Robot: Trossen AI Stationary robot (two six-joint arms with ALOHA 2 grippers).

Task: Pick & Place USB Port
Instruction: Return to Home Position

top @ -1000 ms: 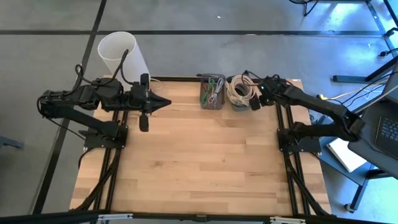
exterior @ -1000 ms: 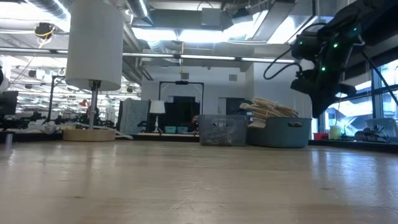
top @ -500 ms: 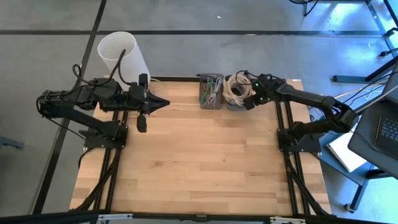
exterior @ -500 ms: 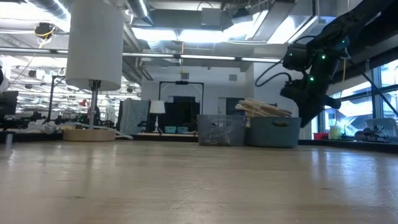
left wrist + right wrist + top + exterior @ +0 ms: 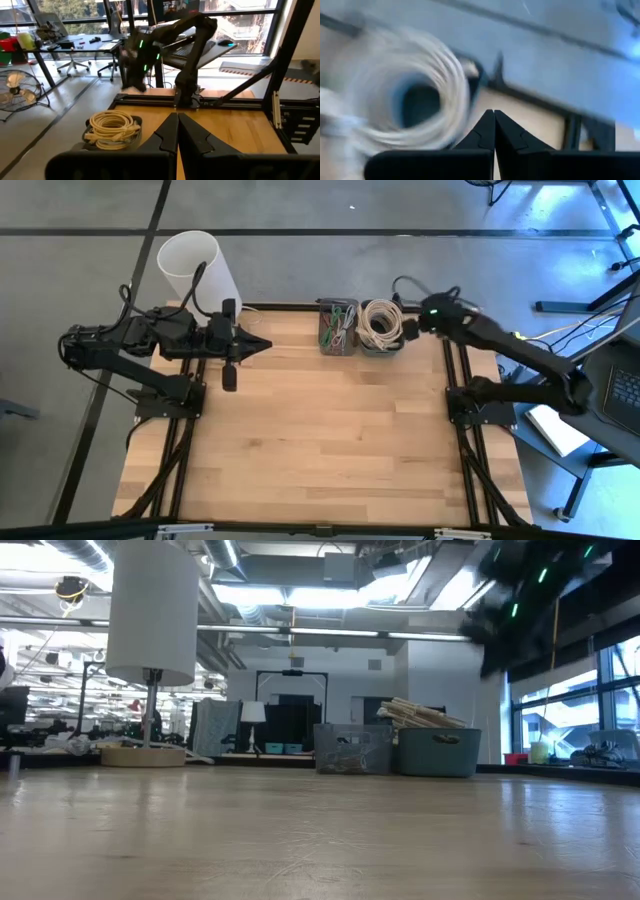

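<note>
Cable coil (image 5: 380, 323) in bin (image 5: 440, 755) | jaws closed per wrist views

High view: straight down from well above the whole table (image 5: 320, 440). Low view: at tabletop height, facing its far edge. All four views share the blue bin (image 5: 440, 752) there, the right wrist view closest.

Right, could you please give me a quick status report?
Left gripper parked left, jaws shut. Right gripper raised beside blue bin, jaws shut, empty. Cables in blue bin and grey bin. Nothing obstructing.
</note>
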